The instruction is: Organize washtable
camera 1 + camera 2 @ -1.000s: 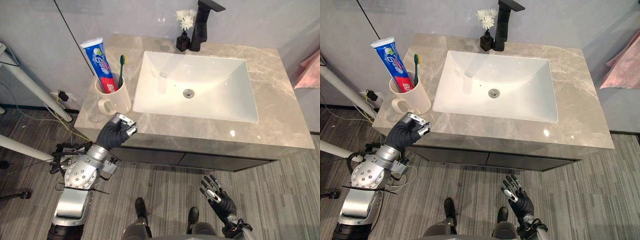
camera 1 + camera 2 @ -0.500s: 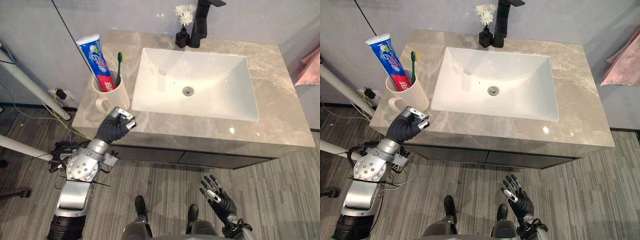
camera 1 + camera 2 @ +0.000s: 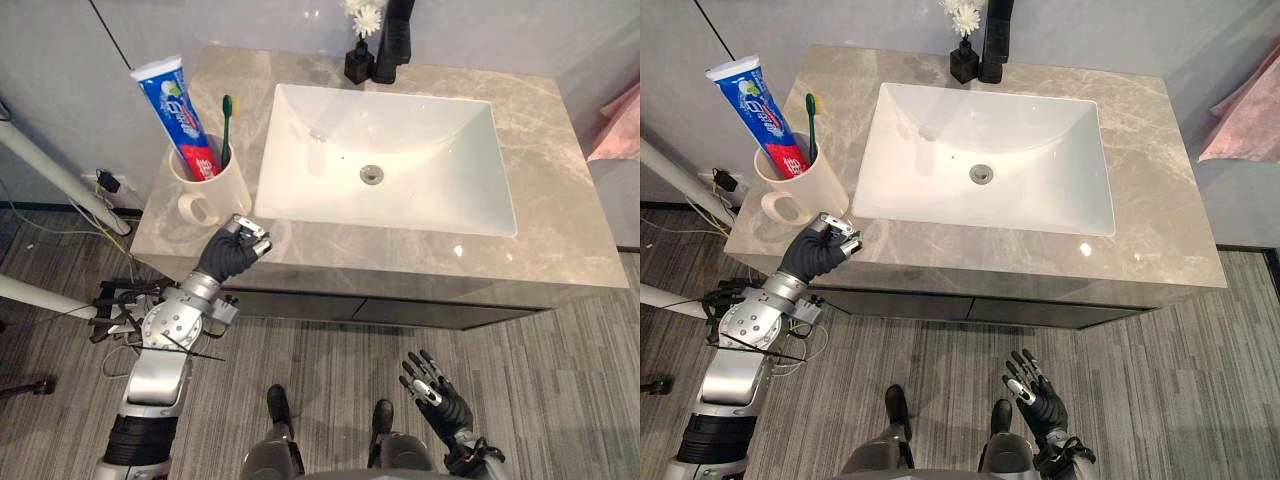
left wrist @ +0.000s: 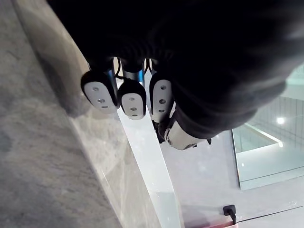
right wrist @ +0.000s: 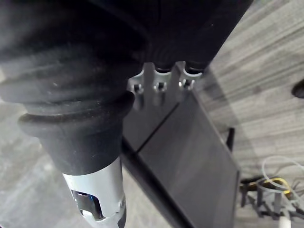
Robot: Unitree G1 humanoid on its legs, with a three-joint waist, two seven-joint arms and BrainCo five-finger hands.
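A cream mug (image 3: 210, 190) stands at the front left of the marble countertop (image 3: 560, 230). It holds a blue and red toothpaste tube (image 3: 178, 115) and a green toothbrush (image 3: 224, 125). My left hand (image 3: 232, 252) hovers at the counter's front edge, just in front of the mug and apart from it. Its fingers (image 4: 133, 97) are curled with nothing in them. My right hand (image 3: 435, 395) hangs low over the floor in front of the cabinet, fingers spread and empty.
A white sink basin (image 3: 420, 130) takes up the counter's middle. A black faucet (image 3: 395, 40) and a small black vase of white flowers (image 3: 358, 55) stand behind it. Pink cloth (image 3: 620, 125) hangs at the right. A dark cabinet front (image 5: 190, 156) runs below the counter.
The whole picture has shifted, so the camera moved. My left hand stays curled at the counter's front edge by the mug. The right hand has not moved.
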